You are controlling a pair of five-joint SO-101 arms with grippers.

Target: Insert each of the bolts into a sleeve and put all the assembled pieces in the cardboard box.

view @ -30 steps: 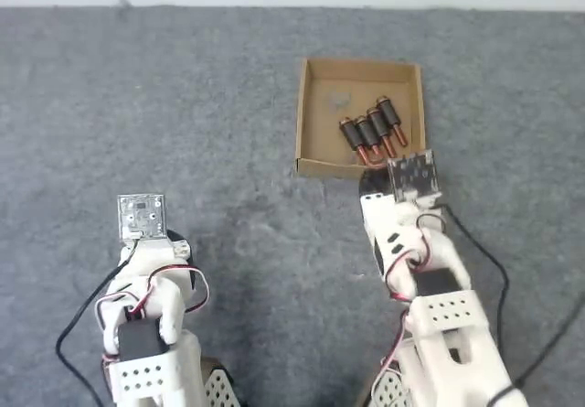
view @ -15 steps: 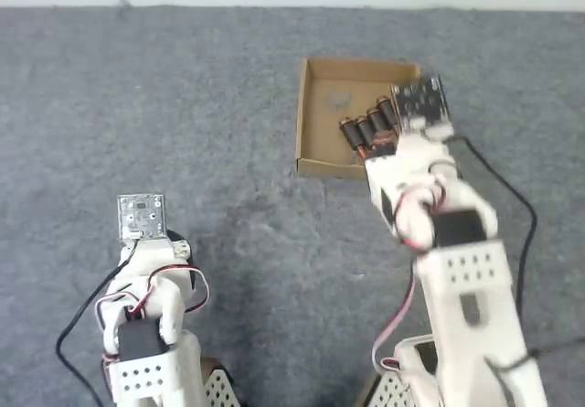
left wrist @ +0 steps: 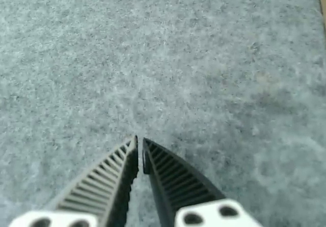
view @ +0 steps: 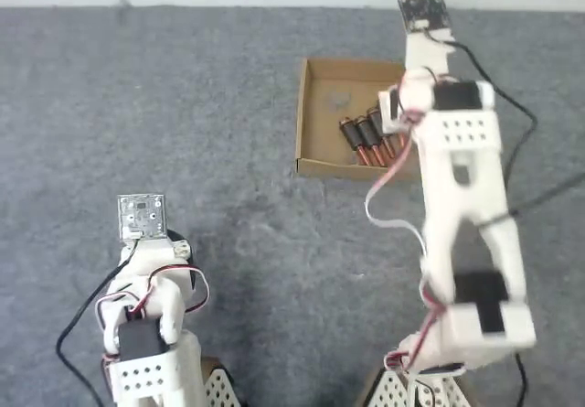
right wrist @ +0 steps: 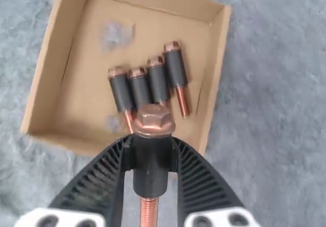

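My right gripper (right wrist: 152, 143) is shut on an assembled piece (right wrist: 154, 121), a copper bolt in a black sleeve, and holds it above the near side of the cardboard box (right wrist: 216, 58). Several assembled pieces (right wrist: 147, 81) lie side by side on the box floor. From the high view, the right arm (view: 457, 151) stretches over the right part of the cardboard box (view: 302, 114), partly covering the pieces (view: 366, 135) inside. My left gripper (left wrist: 139, 148) is shut with nothing in it, low over bare grey carpet. The left arm (view: 142, 288) sits at the near left.
Grey carpet (view: 183, 105) covers the table on all sides of the box. A black cable (view: 512, 114) trails from the right arm on the right side. A faint grey smudge (right wrist: 117, 33) marks the box floor.
The right arm has swung forward, from short of the box's near edge to over the box. The left arm has not moved.
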